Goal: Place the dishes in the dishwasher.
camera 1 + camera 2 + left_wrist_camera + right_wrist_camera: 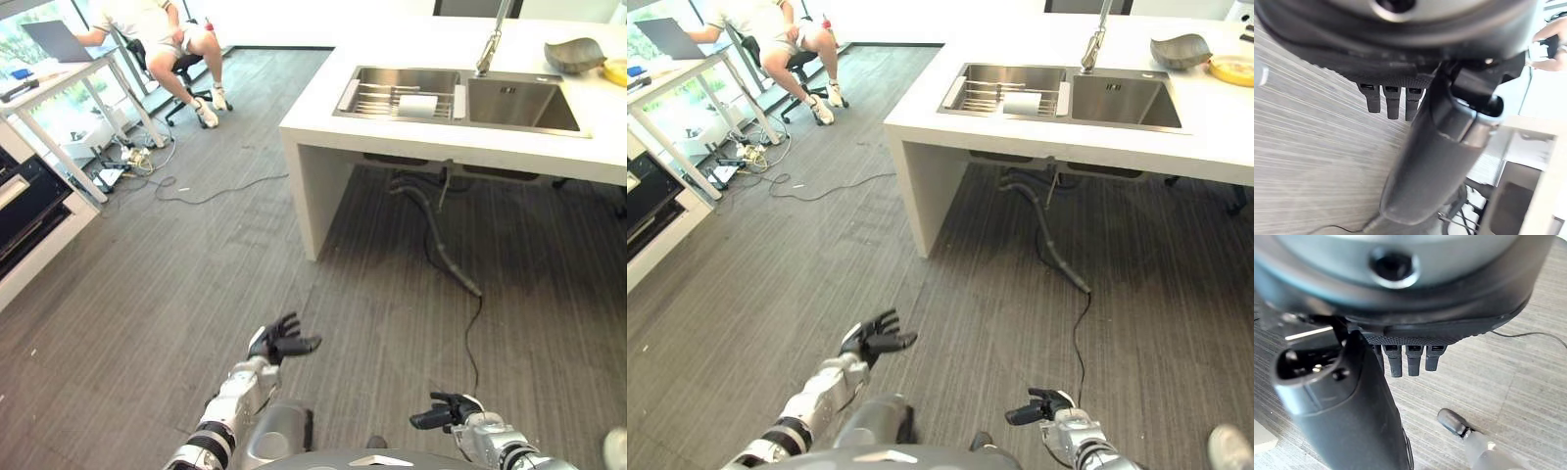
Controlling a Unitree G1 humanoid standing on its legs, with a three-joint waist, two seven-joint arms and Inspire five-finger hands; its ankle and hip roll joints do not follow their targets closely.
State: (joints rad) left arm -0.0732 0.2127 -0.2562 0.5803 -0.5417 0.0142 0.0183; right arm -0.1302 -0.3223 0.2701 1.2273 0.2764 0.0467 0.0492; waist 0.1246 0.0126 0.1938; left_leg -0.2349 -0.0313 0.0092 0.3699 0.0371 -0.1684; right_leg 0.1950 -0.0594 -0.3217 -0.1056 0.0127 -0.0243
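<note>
We are standing well back from the sink (460,96), both robot hands empty over the floor (147,294): left robot hand (279,343) spread loosely, right robot hand (449,411) relaxed too, pinching nothing. The dishes, a grey bowl (575,54) and a yellow dish (616,70), are sitting on the tabletop (392,132) just right of the sink. We are judging this the approach step; next we need to close in on that sink.

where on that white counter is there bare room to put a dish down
The white counter is bare on its wide stretch behind the sink. The left basin holds a rack. The far right corner is crowded by a grey bowl and a yellow dish.
</note>
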